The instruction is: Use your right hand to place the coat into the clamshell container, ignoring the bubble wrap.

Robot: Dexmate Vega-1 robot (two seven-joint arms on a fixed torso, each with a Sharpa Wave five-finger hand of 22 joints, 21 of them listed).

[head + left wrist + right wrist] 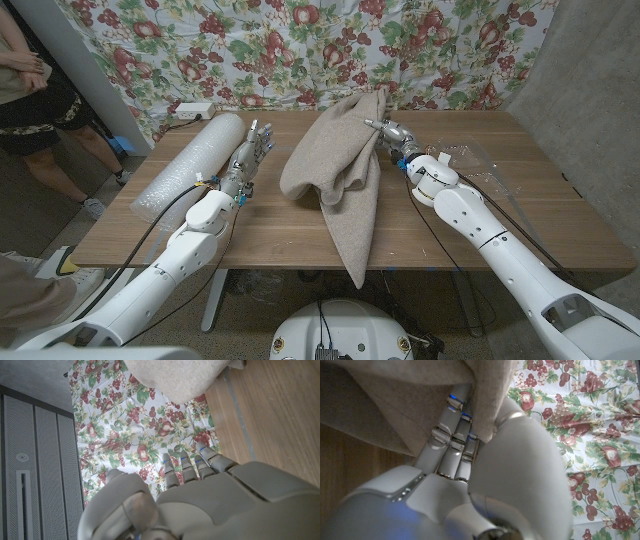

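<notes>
Right hand (pixel 392 136) gripping beige coat (pixel 340 165), lifting it above wooden table (pixel 300 225), hem hanging past near edge. Left hand (pixel 245 160) resting empty, fingers extended, beside bubble wrap (pixel 190 165). Clear clamshell container (pixel 465 160) lying alongside right forearm. No legible writing.

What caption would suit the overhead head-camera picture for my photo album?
Right robot hand lifts a beige coat above the wooden table, bubble wrap untouched.

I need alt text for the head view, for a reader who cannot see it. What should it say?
The robot's right hand holds up a beige woollen coat above a wooden table, its lower end hanging past the near edge. The left hand stands beside a roll of clear bubble wrap; a clear plastic clamshell container lies right of the coat.
</notes>
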